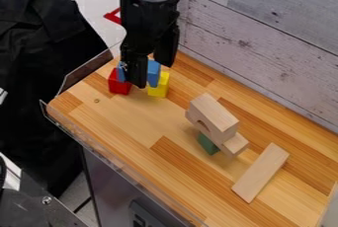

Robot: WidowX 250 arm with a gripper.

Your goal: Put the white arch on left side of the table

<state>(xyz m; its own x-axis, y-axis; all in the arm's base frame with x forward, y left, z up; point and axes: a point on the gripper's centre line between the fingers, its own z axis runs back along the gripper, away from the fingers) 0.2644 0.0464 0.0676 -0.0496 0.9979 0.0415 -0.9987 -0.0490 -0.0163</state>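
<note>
Mostly lost the arm [155, 4] past the top edge of the camera view, but found the gripper [150, 75] low among coloured blocks near the upper-left end of the table [125, 132]. Couldn't tell whether to call the jaws spread, pressed together or pinching the blue block [153, 71], glimpsed only in patches on both sides of the black gripper. Saw the red block [119, 84] and the yellow block [159, 87] partly covered too. Well apart from those, right of centre in the view, spotted the wooden arch [215, 114], raised off the table above a green block [208, 143] and a light wooden piece [235, 144]. Made out just part of the green block, tucked mostly underneath, and only the protruding end of the light wooden piece; couldn't trace the contacts beneath. As for looks, noted pale, bare-looking wood on the arch rather than pure white, a smooth flat upper face, straight edges and a rounded cut-out on the lower left, shaded inside and only partly visible.
</note>
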